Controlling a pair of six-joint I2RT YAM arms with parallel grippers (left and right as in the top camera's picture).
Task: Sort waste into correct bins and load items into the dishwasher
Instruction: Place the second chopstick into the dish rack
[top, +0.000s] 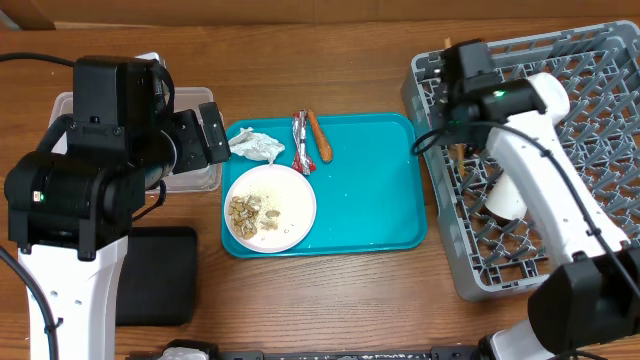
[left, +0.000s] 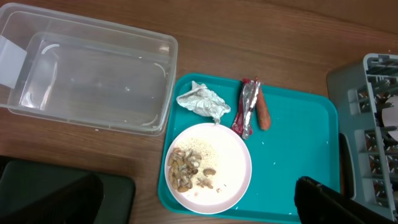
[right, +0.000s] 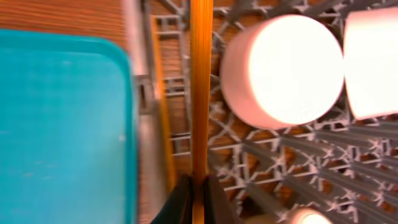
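Wooden tabletop (top: 330, 300) carries a teal tray (top: 370, 190) in the middle and the grey dish rack (top: 600, 90) to its right. The right gripper (right: 198, 193) is clenched on a wooden chopstick (right: 200, 74) over the rack's left edge, beside an upturned pale-pink bowl (right: 283, 71). Loading seems to be the step in hand, and the next move likely calls for letting go of the stick among the pegs. On the tray the white plate (top: 290, 195) of food scraps (top: 245, 212), crumpled napkin (top: 255, 147), red-and-white wrapper (top: 300, 143) and orange sausage stick (top: 319, 137) lie unsorted, while the left gripper (top: 213, 132) hovers by the clear tub (left: 93, 81) at far left, fully open.
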